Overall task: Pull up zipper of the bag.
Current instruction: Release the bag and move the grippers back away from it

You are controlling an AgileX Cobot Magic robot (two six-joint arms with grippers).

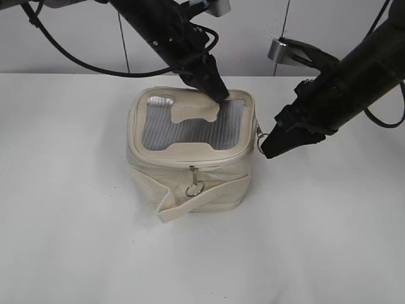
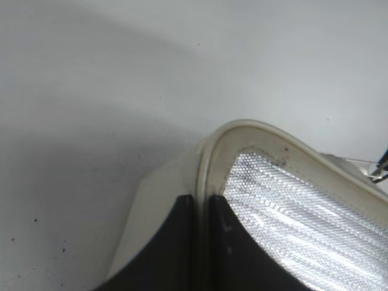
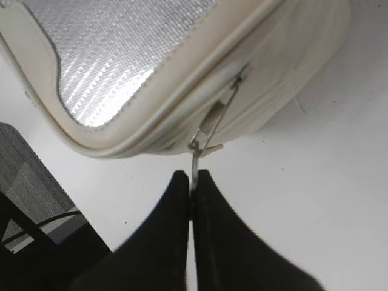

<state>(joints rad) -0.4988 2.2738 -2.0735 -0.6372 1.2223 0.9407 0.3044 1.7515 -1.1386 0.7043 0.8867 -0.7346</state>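
The cream boxy bag (image 1: 209, 180) stands mid-table, with a grey ribbed panel and a bone-shaped patch on its lid. My left gripper (image 1: 219, 95) is shut on the lid's back rim (image 2: 204, 167), one finger on each side of it. My right gripper (image 1: 266, 151) is at the bag's right side, shut on the silver ring of a zipper pull (image 3: 194, 159) and holding it taut away from the zip track (image 3: 176, 112). A second silver pull with a dangling ring (image 1: 195, 185) hangs at the bag's front.
The bag's strap band (image 1: 190, 206) wraps the body, with a loose end sticking out at the front left. The white table (image 1: 76, 240) surrounds the bag. Both black arms reach in from the back.
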